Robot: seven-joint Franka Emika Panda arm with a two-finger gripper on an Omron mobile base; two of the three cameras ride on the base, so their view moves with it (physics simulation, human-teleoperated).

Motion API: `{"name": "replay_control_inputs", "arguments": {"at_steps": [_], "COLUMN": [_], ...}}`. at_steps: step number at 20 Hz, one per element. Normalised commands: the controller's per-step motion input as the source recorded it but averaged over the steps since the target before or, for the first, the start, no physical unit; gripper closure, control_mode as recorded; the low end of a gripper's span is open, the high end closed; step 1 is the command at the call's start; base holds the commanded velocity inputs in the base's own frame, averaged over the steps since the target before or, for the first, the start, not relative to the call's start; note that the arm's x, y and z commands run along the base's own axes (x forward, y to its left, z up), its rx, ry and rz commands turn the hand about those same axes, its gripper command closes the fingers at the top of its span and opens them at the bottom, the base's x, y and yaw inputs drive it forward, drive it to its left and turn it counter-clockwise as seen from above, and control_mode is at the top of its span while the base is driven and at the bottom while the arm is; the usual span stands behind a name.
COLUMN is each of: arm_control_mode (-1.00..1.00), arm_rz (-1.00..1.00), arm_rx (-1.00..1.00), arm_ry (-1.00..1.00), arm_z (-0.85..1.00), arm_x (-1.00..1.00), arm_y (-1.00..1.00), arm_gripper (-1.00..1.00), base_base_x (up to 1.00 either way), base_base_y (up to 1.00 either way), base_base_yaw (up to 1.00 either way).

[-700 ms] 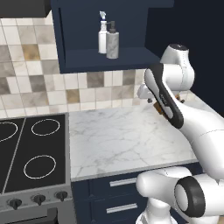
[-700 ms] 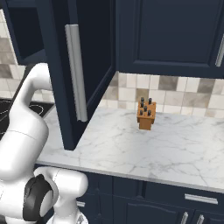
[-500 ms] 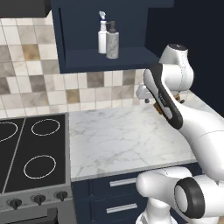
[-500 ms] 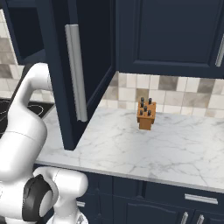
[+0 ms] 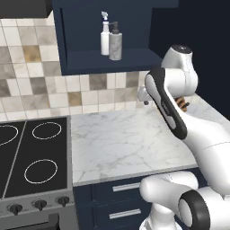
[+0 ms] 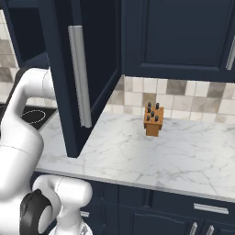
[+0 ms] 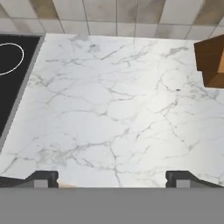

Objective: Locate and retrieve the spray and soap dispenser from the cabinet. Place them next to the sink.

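Counter (image 5: 121,143): white marble with grey veins, running from the stovetop on the left to the far right; bare in the middle where the hand camera looks down on it.
Tile wall (image 5: 31,85): beige, grey and tan squares behind the counter, below the wall units.
Cabinet (image 5: 105,60): dark navy wall unit above the counter, front open, one shelf in view. In the right base view its door (image 6: 75,69) stands swung out toward the camera, long silver handle upright on it.
Stovetop (image 5: 31,157): black glass with white ring marks, left of the counter and touching its edge; row of dark knobs along the near front.
Drawers (image 5: 121,200): navy fronts with silver bar handles, under the counter's near edge.
Knife block (image 6: 153,120): brown wood, dark handles sticking up, on the counter near the tile wall, right of the open door; a corner of it shows at the right edge of the hand view.
Spray (image 5: 104,38): white bottle with a pale trigger top, upright on the cabinet shelf, on the left of the pair.
Soap dispenser (image 5: 115,42): grey marbled bottle with a dark pump, upright on the same shelf, just right of the spray and touching or nearly touching it.
Gripper (image 7: 112,178): above the bare counter, well below the shelf; fingers spread wide apart, nothing between them.
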Motion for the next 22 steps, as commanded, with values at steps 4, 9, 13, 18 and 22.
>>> {"name": "replay_control_inputs", "arguments": {"at_steps": [4,9,13,18,22], "arm_control_mode": [-1.0,-1.0,-1.0,-1.0,-1.0], "arm_rz": [-0.02,0.0,0.0,0.0,0.0], "arm_rx": [0.0,0.0,0.0,0.02,0.0], "arm_ry": [-0.09,-0.08,-0.09,-0.06,-0.08], "arm_z": [0.27,0.38,0.46,0.35,0.28], "arm_x": [0.0,0.0,0.02,0.17,0.16], "arm_y": [0.07,0.18,0.21,0.33,0.2], "arm_gripper": [-1.0,-1.0,-1.0,-1.0,-1.0], "base_base_x": [0.0,0.0,0.0,0.0,0.0], "base_base_y": [0.0,0.0,0.0,0.0,0.0], "base_base_yaw": [0.0,0.0,0.0,0.0,0.0]}}
